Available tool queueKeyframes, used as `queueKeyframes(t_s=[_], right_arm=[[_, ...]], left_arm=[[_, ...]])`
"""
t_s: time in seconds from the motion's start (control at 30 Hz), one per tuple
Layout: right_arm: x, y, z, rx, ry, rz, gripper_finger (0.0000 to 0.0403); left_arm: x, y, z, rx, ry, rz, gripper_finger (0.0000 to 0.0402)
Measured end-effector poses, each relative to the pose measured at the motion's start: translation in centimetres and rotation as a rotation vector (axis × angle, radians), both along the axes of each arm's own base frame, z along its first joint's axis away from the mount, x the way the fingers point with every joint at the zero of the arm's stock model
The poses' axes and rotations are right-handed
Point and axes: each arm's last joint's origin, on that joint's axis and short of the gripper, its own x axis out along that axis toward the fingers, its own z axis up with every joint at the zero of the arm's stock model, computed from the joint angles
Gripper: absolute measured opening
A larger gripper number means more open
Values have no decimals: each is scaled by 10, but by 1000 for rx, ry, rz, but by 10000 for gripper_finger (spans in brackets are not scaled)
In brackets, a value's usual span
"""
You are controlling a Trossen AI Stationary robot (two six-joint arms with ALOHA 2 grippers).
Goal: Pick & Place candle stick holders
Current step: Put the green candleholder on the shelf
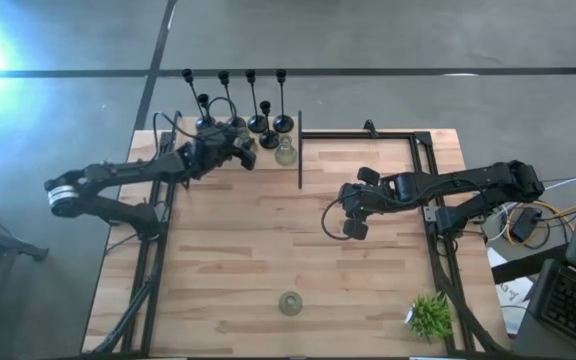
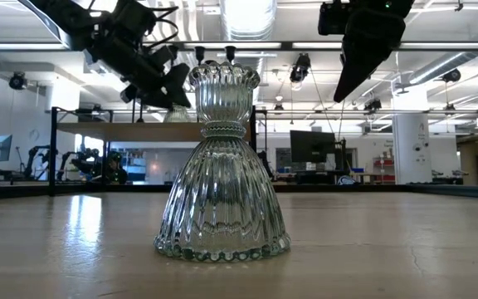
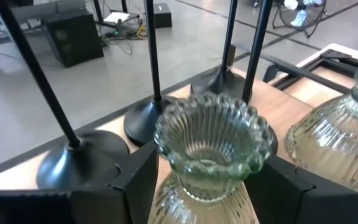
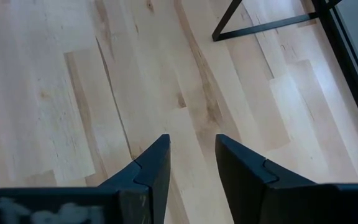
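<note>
My left gripper (image 3: 207,180) stands wide around a glass holder (image 3: 213,146); right gripper (image 4: 191,163) hangs empty, fingers apart.

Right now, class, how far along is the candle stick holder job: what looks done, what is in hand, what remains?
Done: several black holders and one glass holder stand grouped at the table's far edge. In hand: the left gripper straddles another glass holder there, fingers open. Left: one glass holder stands alone near the front edge; the right gripper hovers open and empty over mid-table.
</note>
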Motion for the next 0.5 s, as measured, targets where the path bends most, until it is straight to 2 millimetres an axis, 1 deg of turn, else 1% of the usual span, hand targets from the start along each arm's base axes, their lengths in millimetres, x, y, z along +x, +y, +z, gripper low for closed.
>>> queueKeyframes(t_s=[0.3, 0.5], right_arm=[[0, 0, 0, 1, 0, 0, 132], [0, 0, 0, 1, 0, 1, 126]], left_arm=[[-8, -4, 13, 38, -34, -6, 222], [-18, -11, 27, 75, -64, -19, 222]])
